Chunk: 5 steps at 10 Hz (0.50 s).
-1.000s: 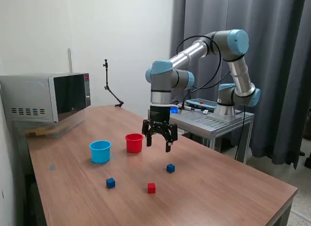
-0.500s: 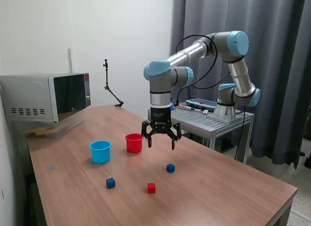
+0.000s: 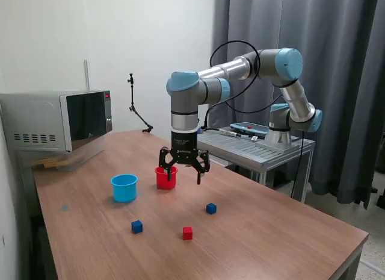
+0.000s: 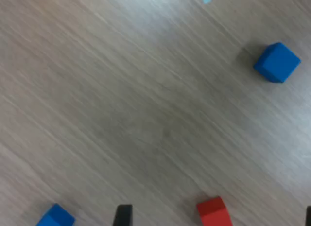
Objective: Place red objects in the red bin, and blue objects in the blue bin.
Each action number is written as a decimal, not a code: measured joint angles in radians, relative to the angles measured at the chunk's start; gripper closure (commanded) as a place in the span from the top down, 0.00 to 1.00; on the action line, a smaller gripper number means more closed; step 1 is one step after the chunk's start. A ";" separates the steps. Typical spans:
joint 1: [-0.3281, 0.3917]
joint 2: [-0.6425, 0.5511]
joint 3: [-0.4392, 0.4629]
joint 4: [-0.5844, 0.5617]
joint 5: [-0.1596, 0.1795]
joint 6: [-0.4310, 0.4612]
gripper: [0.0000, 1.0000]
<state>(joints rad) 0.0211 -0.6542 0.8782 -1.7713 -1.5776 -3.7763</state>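
In the exterior view my gripper (image 3: 183, 173) is open and empty. It hangs above the table just to the exterior view's right of the red cup (image 3: 163, 180), and one finger overlaps the cup's rim in the picture. The light blue cup (image 3: 124, 188) stands to the exterior view's left of the red cup. One red cube (image 3: 187, 233) and two dark blue cubes (image 3: 137, 226) (image 3: 210, 208) lie on the table nearer the camera. A second red cube is not visible. The wrist view shows the red cube (image 4: 213, 212), both blue cubes (image 4: 277, 62) (image 4: 55, 217) and a dark fingertip (image 4: 123, 216).
A microwave (image 3: 57, 120) stands at the exterior view's left edge of the wooden table (image 3: 271, 232). A thin black stand (image 3: 137, 108) is at the back. The arm's base sits on a metal cart (image 3: 261, 144) behind the table, before a grey curtain.
The gripper has swung to the exterior view's left, from over the table's middle to beside the red cup, turning about its wrist. It stayed open. The cubes and cups have not moved.
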 measured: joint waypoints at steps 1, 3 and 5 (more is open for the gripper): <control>0.001 0.016 -0.022 0.014 -0.005 -0.004 1.00; 0.018 0.050 -0.057 0.025 -0.010 -0.010 1.00; 0.046 0.088 -0.092 0.028 -0.009 -0.013 1.00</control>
<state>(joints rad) 0.0674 -0.5661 0.7860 -1.7433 -1.5868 -3.7897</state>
